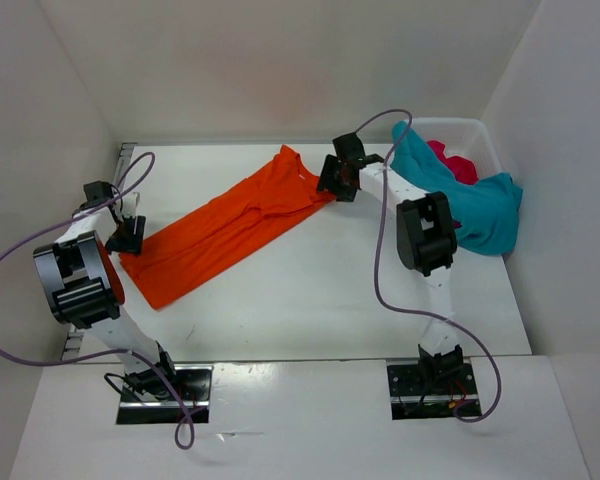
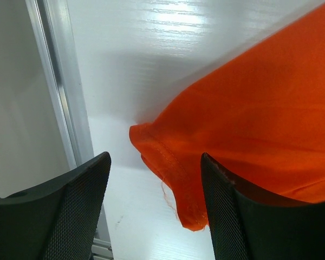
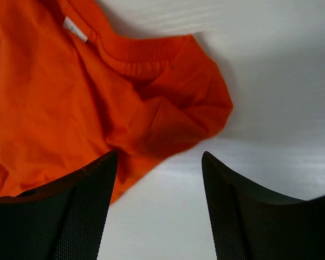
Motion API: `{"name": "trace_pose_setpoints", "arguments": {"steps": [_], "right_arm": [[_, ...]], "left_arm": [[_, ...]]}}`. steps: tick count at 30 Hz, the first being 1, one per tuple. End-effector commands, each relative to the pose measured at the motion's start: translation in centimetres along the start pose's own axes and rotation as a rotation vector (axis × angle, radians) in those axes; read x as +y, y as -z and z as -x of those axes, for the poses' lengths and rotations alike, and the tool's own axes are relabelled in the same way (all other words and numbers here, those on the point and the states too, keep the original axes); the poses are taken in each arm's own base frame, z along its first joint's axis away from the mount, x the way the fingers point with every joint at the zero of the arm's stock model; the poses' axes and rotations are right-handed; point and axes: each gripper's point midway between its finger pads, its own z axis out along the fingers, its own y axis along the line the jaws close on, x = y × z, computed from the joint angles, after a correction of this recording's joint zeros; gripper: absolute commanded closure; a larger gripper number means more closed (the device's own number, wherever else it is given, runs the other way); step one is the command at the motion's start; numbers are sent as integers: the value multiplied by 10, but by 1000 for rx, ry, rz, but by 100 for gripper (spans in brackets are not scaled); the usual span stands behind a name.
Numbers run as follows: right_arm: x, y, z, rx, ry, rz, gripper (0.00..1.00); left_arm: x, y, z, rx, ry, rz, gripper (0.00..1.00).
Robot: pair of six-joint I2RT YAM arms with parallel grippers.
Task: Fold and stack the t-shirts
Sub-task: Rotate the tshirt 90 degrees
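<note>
The left gripper [image 1: 128,235] hangs at the near-left end of the orange t-shirt [image 1: 230,225], its jaws spread wide and gripping nothing. In the left wrist view, the shirt's stitched hem corner [image 2: 170,173] lies on the white table [image 1: 380,300] in the gap between the two black fingers [image 2: 70,216]. It sits closer to the right-hand one; whether that finger touches the cloth cannot be told. An aluminium rail [image 2: 59,81] runs along the table's left edge just beside the gripper.

The right gripper [image 1: 337,180] stands at the shirt's far end, also wide open and empty. The right wrist view shows the ribbed collar [image 3: 135,54] with a small white label [image 3: 75,28]. A bunched shoulder fold [image 3: 189,114] lies just ahead of the open fingers [image 3: 76,216], and bare table shows between them.

The orange t-shirt lies flat as a long diagonal strip from near-left to far-centre. At the far right a white plastic basket [image 1: 480,135] holds the pink-red t-shirt [image 1: 455,160]. The teal t-shirt [image 1: 470,205] drapes over its near rim, partly behind the right arm. Purple cables [image 1: 380,270] loop from both arms.
</note>
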Motion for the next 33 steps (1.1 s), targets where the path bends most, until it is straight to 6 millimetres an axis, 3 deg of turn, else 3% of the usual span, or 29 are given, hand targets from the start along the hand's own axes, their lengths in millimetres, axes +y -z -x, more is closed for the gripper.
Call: {"name": "trace_pose_setpoints", "arguments": {"steps": [1, 2, 3, 9, 11, 12, 13, 14, 15, 16, 18, 19, 20, 24, 25, 26, 27, 28, 29, 31, 32, 33], "right_arm": [[27, -9, 22, -41, -15, 65, 31], [17, -16, 13, -5, -5, 25, 31], [18, -15, 19, -21, -5, 12, 31], [-10, -28, 9, 15, -2, -94, 33], [-9, -32, 10, 19, -2, -96, 42], [-16, -42, 1, 49, -1, -117, 47], [-16, -46, 1, 54, -1, -121, 63], [-7, -46, 14, 26, -2, -101, 72], [-7, -48, 14, 36, -2, -109, 80], [1, -55, 33, -12, 10, -104, 92], [2, -56, 47, -28, 50, -131, 100], [-5, -80, 46, -45, 60, -152, 100], [7, -65, 81, -139, 26, -105, 100], [5, -65, 135, -281, -58, 26, 100], [18, -60, 148, -328, 5, 85, 86], [20, -51, 156, -339, 22, 107, 41], [21, -43, 163, -359, 30, 100, 12], [17, -36, 164, -360, 61, 72, 0], [18, -10, 178, -402, 67, 44, 0], [19, 23, 188, -423, 72, 17, 0], [25, 63, 196, -438, 69, 15, 0], [34, 83, 195, -447, 76, 5, 0]], "left_arm": [[1, 0, 0, -2, 30, 11, 25], [1, 0, 0, -2, 30, 11, 25], [3, 0, -1, 3, 30, 21, 25], [1, -10, -6, 34, 27, 18, 25], [1, -13, -5, 34, 27, 18, 25], [3, -12, -2, 26, 28, 21, 25], [2, -11, -4, 34, 27, 18, 25], [2, -11, -4, 34, 27, 18, 25], [1, -11, -6, 44, 26, 14, 25], [2, -10, -1, 31, 27, 9, 25], [-3, -7, -6, 53, 26, -16, 25], [-3, -2, 0, 36, 15, -28, 25], [-6, 1, 5, 29, 7, -39, 25], [-29, 17, 9, 33, -104, -93, 25], [-33, 17, 11, 30, -126, -97, 25], [-41, 21, 13, 28, -147, -106, 25], [-44, 22, 14, 26, -156, -110, 25], [-48, 22, 13, 33, -165, -116, 25], [-51, 22, 14, 29, -154, -129, 24], [-58, 22, 12, 32, -150, -146, 24], [-59, 20, 11, 29, -149, -145, 24], [-61, 20, 15, 16, -157, -144, 24]]}}
